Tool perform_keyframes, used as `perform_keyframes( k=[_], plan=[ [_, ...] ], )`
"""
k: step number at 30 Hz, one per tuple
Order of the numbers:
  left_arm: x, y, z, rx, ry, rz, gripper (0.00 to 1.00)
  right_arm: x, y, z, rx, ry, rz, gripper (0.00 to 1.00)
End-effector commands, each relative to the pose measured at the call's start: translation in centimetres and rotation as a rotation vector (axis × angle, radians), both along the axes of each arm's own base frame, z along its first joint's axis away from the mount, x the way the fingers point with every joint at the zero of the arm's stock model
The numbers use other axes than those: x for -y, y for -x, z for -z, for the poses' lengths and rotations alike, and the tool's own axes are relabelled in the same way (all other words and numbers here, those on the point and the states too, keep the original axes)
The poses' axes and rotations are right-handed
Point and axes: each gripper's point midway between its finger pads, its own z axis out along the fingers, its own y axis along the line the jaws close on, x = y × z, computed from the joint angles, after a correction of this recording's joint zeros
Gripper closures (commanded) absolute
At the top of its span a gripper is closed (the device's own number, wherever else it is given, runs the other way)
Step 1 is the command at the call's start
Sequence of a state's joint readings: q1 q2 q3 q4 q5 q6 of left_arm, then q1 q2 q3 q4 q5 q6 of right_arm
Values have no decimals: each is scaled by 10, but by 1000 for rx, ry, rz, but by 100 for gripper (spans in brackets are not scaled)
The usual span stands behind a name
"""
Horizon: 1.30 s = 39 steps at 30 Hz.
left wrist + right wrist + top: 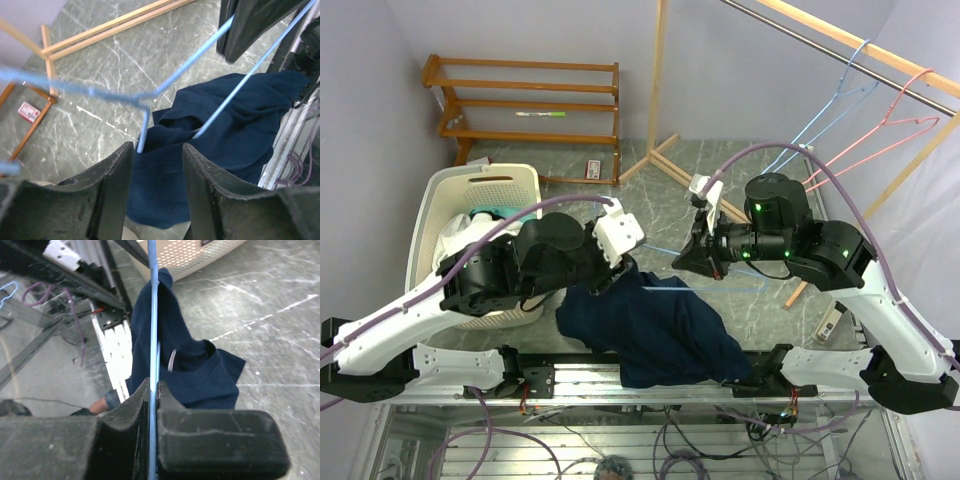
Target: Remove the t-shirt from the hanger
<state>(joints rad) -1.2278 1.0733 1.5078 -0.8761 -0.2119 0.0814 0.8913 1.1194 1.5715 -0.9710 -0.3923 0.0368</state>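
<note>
The navy t-shirt [655, 330] lies crumpled on the table by its near edge, with part hanging over it. A thin light-blue hanger [670, 289] is free in the air above the cloth. My right gripper [704, 252] is shut on the hanger's wire. In the right wrist view the wire [153, 315] runs straight out from between the closed jaws [154, 390] toward the t-shirt [200, 375]. My left gripper [620, 268] hovers over the shirt's upper left part. Its jaws [157, 167] stand open with only the t-shirt [235, 125] behind them, and the hanger [150, 97] ends just past the left fingertip.
A cream laundry basket [470, 205] with clothes sits at the left under my left arm. A wooden shelf rack [530, 100] stands at the back. A wooden clothes rail at the right carries a blue hanger [840, 95] and a pink hanger [905, 125].
</note>
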Motion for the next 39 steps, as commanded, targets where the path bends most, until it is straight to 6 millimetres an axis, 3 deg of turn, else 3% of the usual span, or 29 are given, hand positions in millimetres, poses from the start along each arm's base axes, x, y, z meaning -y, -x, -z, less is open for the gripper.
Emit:
perform_keyframes(
  k=[1,6,10,13,15,19,23,29,31,34,39],
  plan=[
    [-24,-17,-4,46,61,-162,41,15,-17,-19,53,-5,137,100],
    [-60,-21,-6,64,173,-289,36,23,-20,-15,7,54,200,100],
    [-88,-15,-17,71,354,-341,39,33,-46,-16,2,97,380,100],
    [-103,-11,-13,69,471,-356,41,41,-76,-35,63,81,550,100],
    [-108,-9,-9,69,535,-358,44,47,-97,-60,125,38,671,100],
    [-99,-13,14,31,495,-385,46,69,-143,-121,285,-101,960,100],
    [-74,-15,34,-17,390,-362,49,84,-174,-154,430,-232,1167,100],
    [-58,-10,35,-41,383,-307,51,100,-216,-179,520,-323,1275,100],
    [-60,-8,32,-42,404,-296,51,108,-236,-188,501,-334,1259,100],
    [-65,-5,29,-44,422,-293,51,115,-266,-186,498,-326,1267,100],
    [-73,-2,35,-55,428,-297,52,117,-297,-192,490,-372,1270,100]
  ],
)
